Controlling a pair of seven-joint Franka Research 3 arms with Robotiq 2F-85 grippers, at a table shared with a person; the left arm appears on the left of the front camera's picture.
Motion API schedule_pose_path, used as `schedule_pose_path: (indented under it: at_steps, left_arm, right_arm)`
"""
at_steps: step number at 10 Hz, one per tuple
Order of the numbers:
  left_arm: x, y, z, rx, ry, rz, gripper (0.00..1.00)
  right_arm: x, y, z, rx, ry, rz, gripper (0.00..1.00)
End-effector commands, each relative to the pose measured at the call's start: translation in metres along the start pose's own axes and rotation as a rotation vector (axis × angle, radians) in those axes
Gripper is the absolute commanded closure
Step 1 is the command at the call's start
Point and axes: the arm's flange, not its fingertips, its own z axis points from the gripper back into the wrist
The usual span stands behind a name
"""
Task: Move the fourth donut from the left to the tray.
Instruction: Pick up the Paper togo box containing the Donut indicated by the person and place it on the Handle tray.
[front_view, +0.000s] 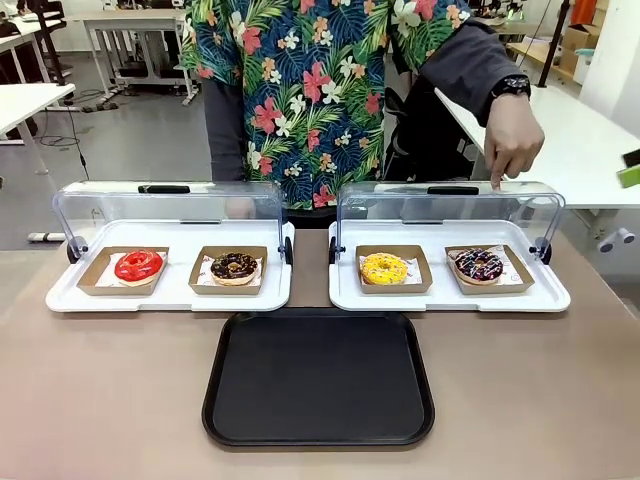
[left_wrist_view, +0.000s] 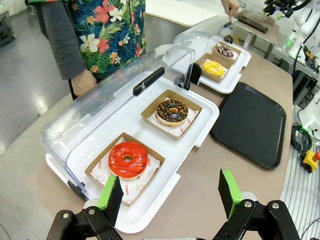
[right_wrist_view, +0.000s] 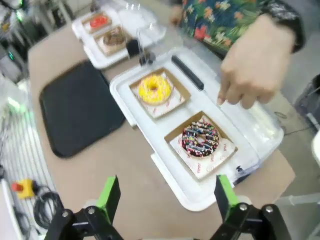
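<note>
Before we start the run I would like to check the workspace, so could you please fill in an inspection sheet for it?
Surface: brown table, no spills seen.
Job's things: fourth donut in its cardboard holder on the right white tray, clear lid raised; black tray at the near middle.
Clutter: red donut and nut-crumb donut on the left white tray; yellow donut beside the fourth.
Grippers: left gripper and right gripper, jaws open, holding nothing.
Cables: black cables off the table edge, by a yellow button box.
Surroundings: person's hand at the clear lid; white tables behind.
</note>
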Motion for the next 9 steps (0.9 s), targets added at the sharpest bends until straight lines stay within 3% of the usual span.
schedule_pose_path:
  at_steps: [1,3,5,6,9]
  left_arm:
    - [0.002,-0.001,0.000,-0.003,-0.027,0.001,0.00]
    - [0.002,-0.001,0.000,-0.003,-0.027,0.001,0.00]
    - [0.002,-0.001,0.000,-0.003,-0.027,0.001,0.00]
    - [0.002,-0.001,0.000,-0.003,-0.027,0.001,0.00]
    - [0.002,-0.001,0.000,-0.003,-0.027,0.001,0.00]
  right_arm:
    - [-0.001,-0.002,-0.031,-0.036,0.178,0.189,0.00]
    - [-0.012,0.013,-0.069,-0.078,0.303,0.419,0.00]
    - [-0.026,0.030,-0.093,-0.084,0.352,0.527,0.00]
    - [-0.036,0.037,-0.112,-0.152,0.390,0.637,0.00]
    - [-0.031,0.036,-0.114,-0.097,0.409,0.605,0.00]
